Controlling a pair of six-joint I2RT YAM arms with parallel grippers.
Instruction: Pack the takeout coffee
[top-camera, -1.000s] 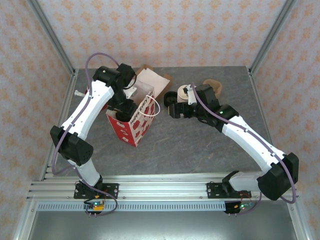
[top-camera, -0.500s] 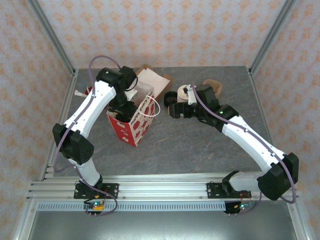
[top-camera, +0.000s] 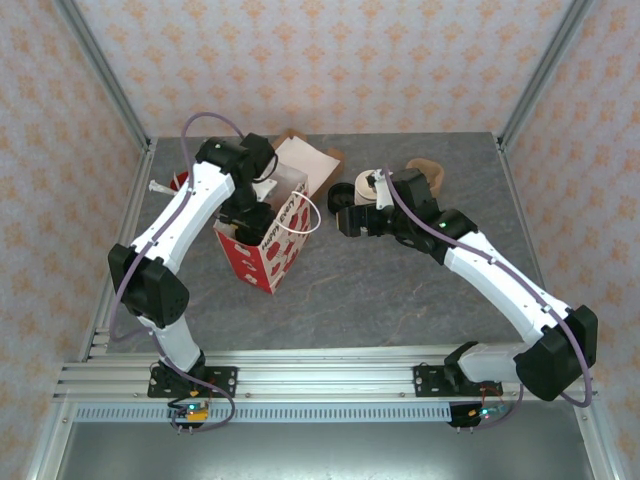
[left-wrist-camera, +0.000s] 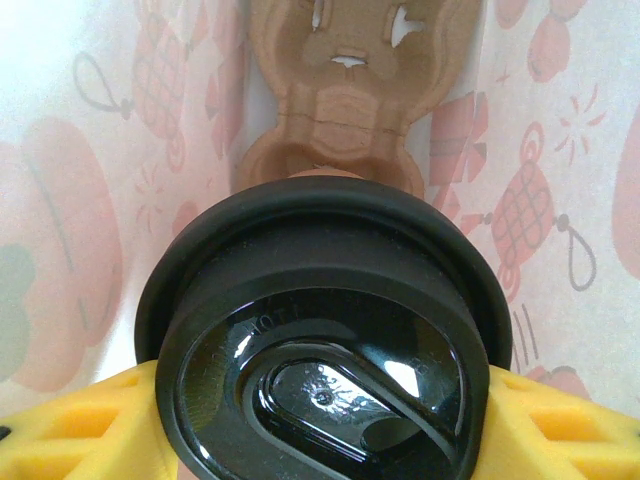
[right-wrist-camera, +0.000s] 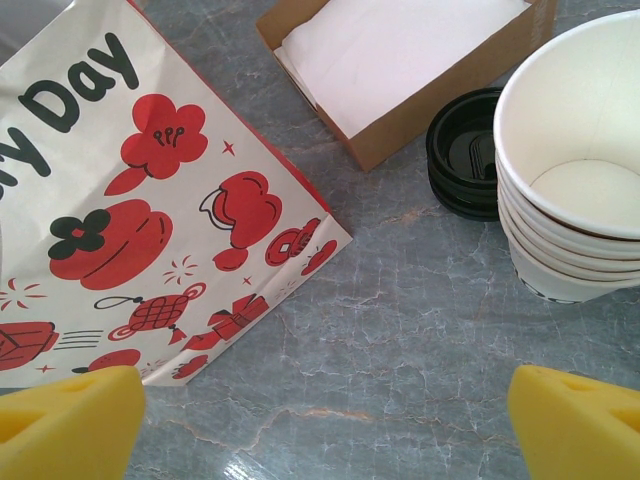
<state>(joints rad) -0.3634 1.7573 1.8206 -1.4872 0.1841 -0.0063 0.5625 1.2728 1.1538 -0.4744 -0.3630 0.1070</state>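
Well, from where I stand the grey table carries everything, and a red-printed paper bag stands on it left of the middle, its mouth open upward.

The left arm bends over the bag from the bag's left side and dips its wrist down into the mouth. The right arm stretches in from the bag's right and stops near the bag without touching it.

Behind the bag, just at its far corner, lies an open cardboard box with white napkins in it. To the bag's right stands a stack of white cups with no lids. A short pile of black lids sits between that stack and the box. Farther right of the bag, beyond the cups, there is a brown moulded carrier.

Inside the bag, the left gripper has its yellow fingers pressed against either side of the takeout coffee, black lid facing up. Below the cup, on the bag's floor, lies a brown pulp tray.

The right gripper is spread wide with nothing between its fingers, hanging over bare table at the bag's lower right corner.
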